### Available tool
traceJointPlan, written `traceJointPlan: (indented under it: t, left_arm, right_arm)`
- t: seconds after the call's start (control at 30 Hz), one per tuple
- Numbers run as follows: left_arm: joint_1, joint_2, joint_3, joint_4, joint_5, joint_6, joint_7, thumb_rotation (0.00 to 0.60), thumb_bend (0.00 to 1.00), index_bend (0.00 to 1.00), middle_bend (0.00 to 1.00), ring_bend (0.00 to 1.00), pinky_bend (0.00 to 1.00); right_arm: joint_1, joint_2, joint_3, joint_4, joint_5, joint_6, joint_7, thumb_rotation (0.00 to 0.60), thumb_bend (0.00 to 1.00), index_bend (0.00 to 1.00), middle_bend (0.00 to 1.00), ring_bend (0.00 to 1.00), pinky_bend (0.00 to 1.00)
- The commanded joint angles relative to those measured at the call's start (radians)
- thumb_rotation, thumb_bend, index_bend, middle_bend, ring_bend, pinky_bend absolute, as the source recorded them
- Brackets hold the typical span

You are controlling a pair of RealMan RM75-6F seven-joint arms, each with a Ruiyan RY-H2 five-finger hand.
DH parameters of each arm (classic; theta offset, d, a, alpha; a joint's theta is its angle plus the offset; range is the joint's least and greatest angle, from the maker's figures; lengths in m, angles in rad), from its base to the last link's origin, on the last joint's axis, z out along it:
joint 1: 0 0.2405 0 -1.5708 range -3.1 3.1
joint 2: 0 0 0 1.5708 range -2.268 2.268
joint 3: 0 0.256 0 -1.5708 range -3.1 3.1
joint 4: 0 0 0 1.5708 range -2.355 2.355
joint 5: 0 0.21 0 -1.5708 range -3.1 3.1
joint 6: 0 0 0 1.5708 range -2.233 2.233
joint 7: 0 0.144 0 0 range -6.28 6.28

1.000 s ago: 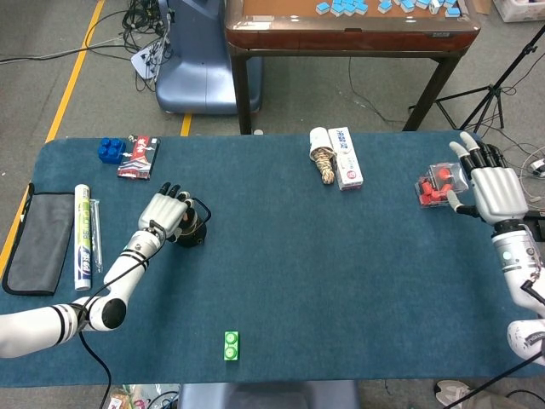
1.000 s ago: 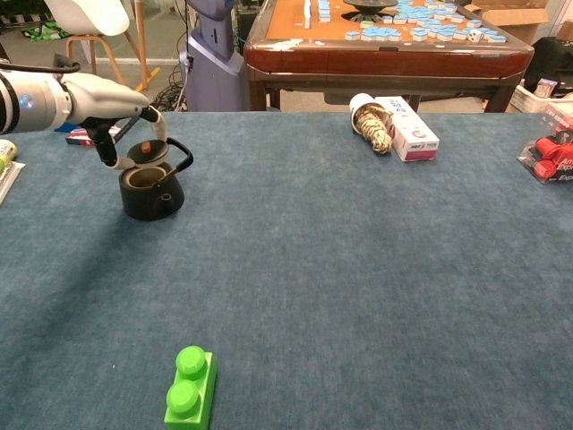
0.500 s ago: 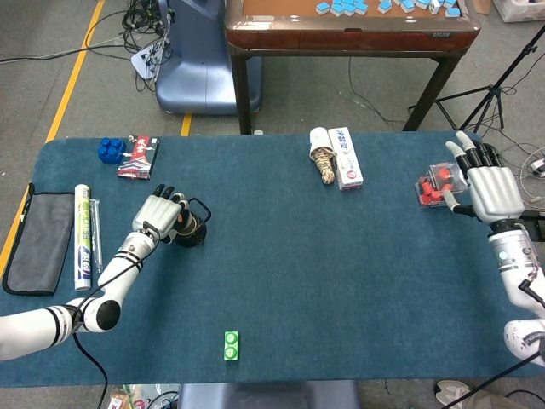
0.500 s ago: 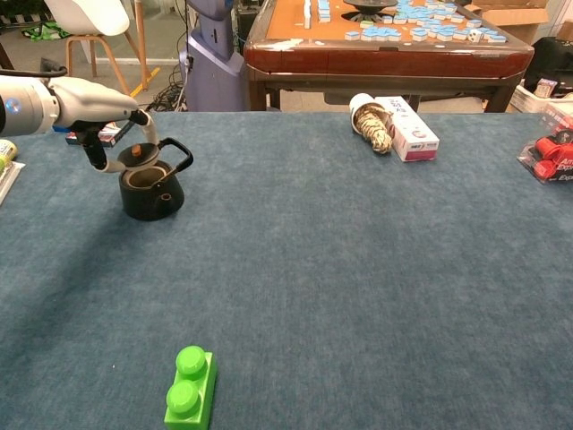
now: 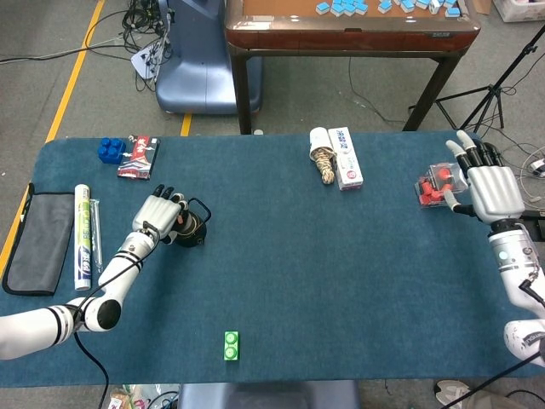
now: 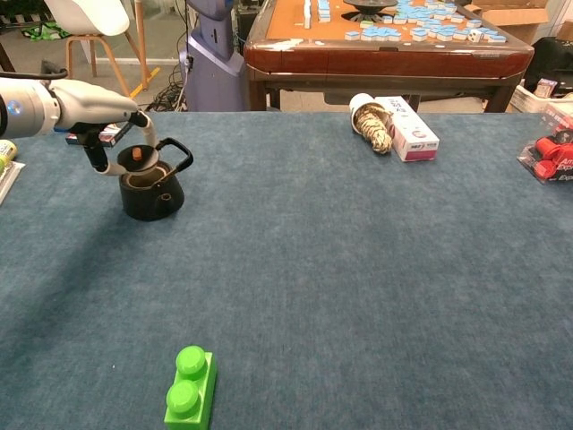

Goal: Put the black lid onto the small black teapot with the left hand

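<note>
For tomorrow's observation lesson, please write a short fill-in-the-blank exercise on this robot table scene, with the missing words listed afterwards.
1. The left hand holds the black lid just above the small black ____.
2. Near the table's front edge lies a toy brick coloured ____.
3. The right hand, holding nothing, has its fingers ____.
4. The coil of rope lies beside a white ____.

Missing words: teapot; green; spread; box
</note>
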Motion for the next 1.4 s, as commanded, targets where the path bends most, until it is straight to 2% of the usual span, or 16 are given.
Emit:
traceJointPlan:
  t: [0.03, 0.5, 0.7, 1.0, 1.2, 1.4]
  left_arm:
    - [0.001, 0.001, 0.001, 0.0, 0.001, 0.002, -0.001, 0.6, 0.33, 0.27, 0.15, 0.0, 0.0]
    - [0.003, -0.019, -0.001, 0.013, 0.016, -0.008, -0.021, 0.6, 0.32, 0.25, 0.15, 0.0, 0.0]
    - [0.004, -0.027, -0.003, 0.022, 0.016, -0.003, -0.024, 0.6, 0.31, 0.2, 0.14, 0.0, 0.0]
    - [0.006, -0.025, -0.003, 0.015, 0.015, 0.005, -0.02, 0.6, 0.31, 0.18, 0.14, 0.0, 0.0]
    - [0.021, 0.011, 0.006, -0.068, 0.019, 0.059, 0.002, 0.6, 0.31, 0.18, 0.14, 0.0, 0.0]
    - [0.068, 0.084, 0.023, -0.24, 0.04, 0.196, 0.041, 0.6, 0.31, 0.18, 0.14, 0.0, 0.0]
  right_arm:
    - [0.001, -0.001, 0.0, 0.001, -0.001, 0.0, 0.0, 0.6, 0.39, 0.0, 0.0, 0.0, 0.0]
    - [0.005, -0.005, 0.001, 0.003, -0.003, 0.002, -0.002, 0.6, 0.39, 0.0, 0.0, 0.0, 0.0]
    - [0.001, -0.003, -0.001, 0.003, -0.004, 0.006, 0.001, 0.6, 0.39, 0.0, 0.0, 0.0, 0.0]
    - [0.001, -0.006, -0.003, 0.007, -0.008, 0.005, 0.005, 0.6, 0.39, 0.0, 0.0, 0.0, 0.0]
    - [0.001, -0.008, -0.006, 0.003, -0.022, 0.008, 0.015, 0.6, 0.39, 0.0, 0.0, 0.0, 0.0]
    - [0.001, 0.003, -0.006, -0.017, -0.043, 0.016, 0.025, 0.6, 0.39, 0.0, 0.0, 0.0, 0.0]
